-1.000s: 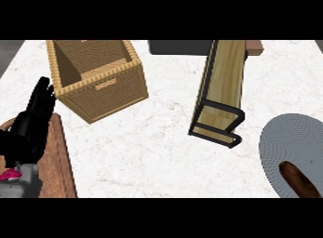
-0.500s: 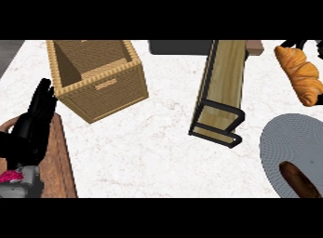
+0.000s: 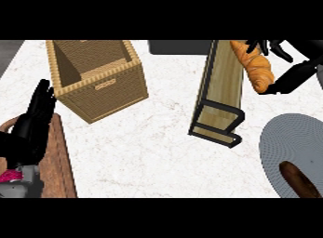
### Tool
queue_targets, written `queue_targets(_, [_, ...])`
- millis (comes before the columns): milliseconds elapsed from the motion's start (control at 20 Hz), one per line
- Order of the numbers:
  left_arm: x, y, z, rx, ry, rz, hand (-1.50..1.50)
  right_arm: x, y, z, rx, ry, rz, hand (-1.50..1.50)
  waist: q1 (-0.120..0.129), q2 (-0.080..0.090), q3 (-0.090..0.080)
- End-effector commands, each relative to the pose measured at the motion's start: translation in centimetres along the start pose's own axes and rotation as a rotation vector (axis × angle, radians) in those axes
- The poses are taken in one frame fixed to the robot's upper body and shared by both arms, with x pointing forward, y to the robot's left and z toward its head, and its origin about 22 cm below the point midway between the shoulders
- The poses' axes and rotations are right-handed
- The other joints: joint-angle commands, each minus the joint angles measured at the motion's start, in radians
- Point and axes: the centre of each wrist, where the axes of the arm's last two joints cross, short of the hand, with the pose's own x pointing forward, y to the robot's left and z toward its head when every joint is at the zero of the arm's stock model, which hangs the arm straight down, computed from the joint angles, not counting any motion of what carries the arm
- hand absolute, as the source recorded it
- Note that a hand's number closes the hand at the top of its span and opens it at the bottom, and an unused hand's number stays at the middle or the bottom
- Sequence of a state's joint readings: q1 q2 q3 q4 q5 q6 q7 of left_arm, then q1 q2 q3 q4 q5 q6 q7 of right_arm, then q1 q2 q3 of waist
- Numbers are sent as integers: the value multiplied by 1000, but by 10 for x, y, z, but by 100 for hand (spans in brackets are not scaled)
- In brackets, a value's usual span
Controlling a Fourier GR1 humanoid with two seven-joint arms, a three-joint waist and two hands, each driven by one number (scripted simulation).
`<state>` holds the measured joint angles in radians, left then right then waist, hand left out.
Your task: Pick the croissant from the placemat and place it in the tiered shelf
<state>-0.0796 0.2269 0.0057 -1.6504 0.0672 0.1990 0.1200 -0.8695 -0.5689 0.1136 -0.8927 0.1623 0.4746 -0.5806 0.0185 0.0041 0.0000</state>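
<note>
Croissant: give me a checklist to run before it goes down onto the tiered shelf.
1. Croissant held in the right hand: ok, fingers curl around it.
2. Croissant over the tiered shelf: not ok, it hangs just past the shelf's right edge.
3. Shelf top board free of things: ok.
4. Left hand out of the way: ok, resting open at the view's left.
5. Placemat free of the croissant: ok; a brown item lies on it.
6. Height above the board: cannot tell.

Warm browns on pale marble
Golden-orange croissant [image 3: 254, 66], tan woven wicker basket [image 3: 95, 79] upper left, grey finely ribbed round placemat [image 3: 296, 148] lower right, white grey-veined counter [image 3: 157, 153].
</note>
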Motion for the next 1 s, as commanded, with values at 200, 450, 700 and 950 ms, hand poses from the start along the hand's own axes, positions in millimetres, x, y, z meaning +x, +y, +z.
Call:
queue_targets(200, [0,0,-2,-6,3,-2,0,-12,27,-37,-28,34,-89,150,-3,0,0])
queue_targets(450, [-2,0,10,0,5,6,0,-21,42,-46,66,71,-120,-150,1,0,0])
queue_targets(700, [-3,-27,2,2,-5,9,0,-26,29,-38,81,52,-165,-150,-5,0,0])
queue_targets(950, [-9,-9,5,-10,5,-5,0,-8,20,-70,69,-14,-244,-150,7,3,0])
